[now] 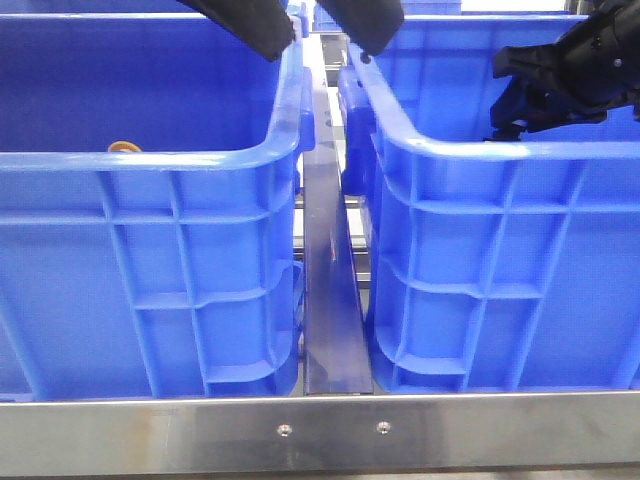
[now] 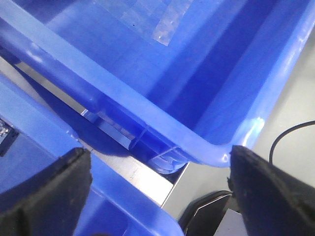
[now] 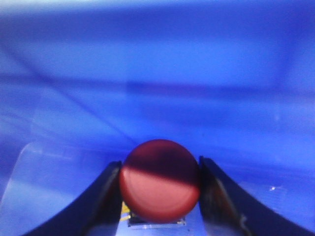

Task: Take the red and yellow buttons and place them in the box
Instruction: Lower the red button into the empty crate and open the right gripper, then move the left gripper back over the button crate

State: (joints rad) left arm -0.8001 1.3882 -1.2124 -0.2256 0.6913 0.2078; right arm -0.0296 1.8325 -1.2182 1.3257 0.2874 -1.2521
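Observation:
My right gripper (image 3: 160,189) is shut on the red button (image 3: 159,177), with a dark finger (image 3: 106,201) pressed to each side of its domed cap. In the front view this gripper (image 1: 512,98) hangs inside the right blue crate (image 1: 500,260), the box with a pale scuff on its front rim (image 1: 505,150); the button is hidden there. A small yellow-orange cap (image 1: 125,147) peeks over the front rim of the left crate (image 1: 150,270). My left gripper (image 1: 318,42) is open and empty, high over the gap between the crates, also seen in the left wrist view (image 2: 157,194).
A metal rail (image 1: 330,300) runs down the narrow gap between the two crates. A silver frame bar (image 1: 320,435) crosses in front of them. The left wrist view shows both crate rims (image 2: 147,113), pale floor and a black cable (image 2: 290,132).

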